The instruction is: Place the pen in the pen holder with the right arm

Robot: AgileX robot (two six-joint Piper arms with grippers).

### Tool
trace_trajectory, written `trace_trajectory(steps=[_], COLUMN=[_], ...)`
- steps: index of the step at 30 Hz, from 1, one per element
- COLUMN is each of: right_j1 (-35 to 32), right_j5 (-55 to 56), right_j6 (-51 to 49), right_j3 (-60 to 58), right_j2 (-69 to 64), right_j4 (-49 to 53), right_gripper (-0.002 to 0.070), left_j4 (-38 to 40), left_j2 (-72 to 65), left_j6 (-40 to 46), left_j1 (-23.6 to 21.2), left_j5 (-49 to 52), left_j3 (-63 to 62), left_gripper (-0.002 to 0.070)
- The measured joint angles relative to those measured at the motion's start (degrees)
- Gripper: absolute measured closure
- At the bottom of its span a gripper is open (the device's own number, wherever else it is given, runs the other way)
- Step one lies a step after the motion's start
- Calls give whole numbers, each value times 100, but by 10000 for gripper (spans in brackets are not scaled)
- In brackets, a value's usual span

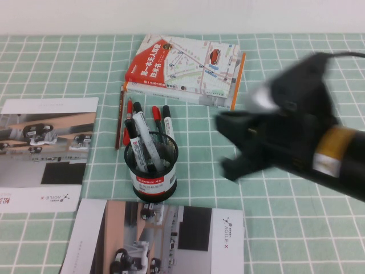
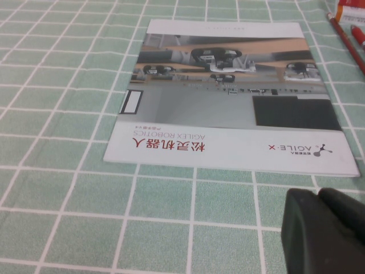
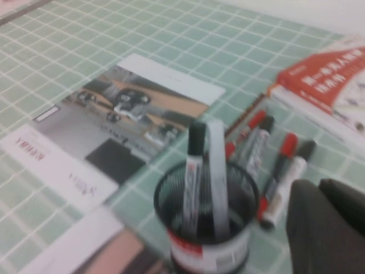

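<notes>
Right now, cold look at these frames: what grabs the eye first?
The right gripper, blurred and open, hangs right of the black mesh pen holder, which stands mid-table with two markers upright inside. More markers and a pencil lie on the green checked cloth behind it, before a red-and-white book. The left gripper hovers by an AgileX brochure at the table's left.

Right gripper hangs mid-table, jaws apart; left gripper low.
</notes>
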State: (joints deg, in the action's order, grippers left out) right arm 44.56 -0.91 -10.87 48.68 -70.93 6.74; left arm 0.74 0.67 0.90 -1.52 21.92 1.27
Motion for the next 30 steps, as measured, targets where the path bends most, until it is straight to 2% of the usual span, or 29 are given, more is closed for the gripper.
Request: trace_trajectory(steps=[8,16,21,23,30], right_j1=[0,0,-35,-249,-1930], right_j5=[-1448,-2624,-2348,-1968,-752], right_j6=[0,0,0,0,0], right_j3=[-887,-1168,-1528,-1796,-3252], right_j2=[1675,2117,2167,2282,3322], right_j4=[-226,-250,-215,-247,-560], right_gripper=[694,695,695,695,695], left_j4=[0,0,0,0,0], left_j2=[0,0,0,0,0], left_j6=[0,0,0,0,0], left_j1=[0,0,0,0,0], left_j5=[0,0,0,0,0], left_j3=[0,0,0,0,0], left_gripper=[679,679,679,679,679])
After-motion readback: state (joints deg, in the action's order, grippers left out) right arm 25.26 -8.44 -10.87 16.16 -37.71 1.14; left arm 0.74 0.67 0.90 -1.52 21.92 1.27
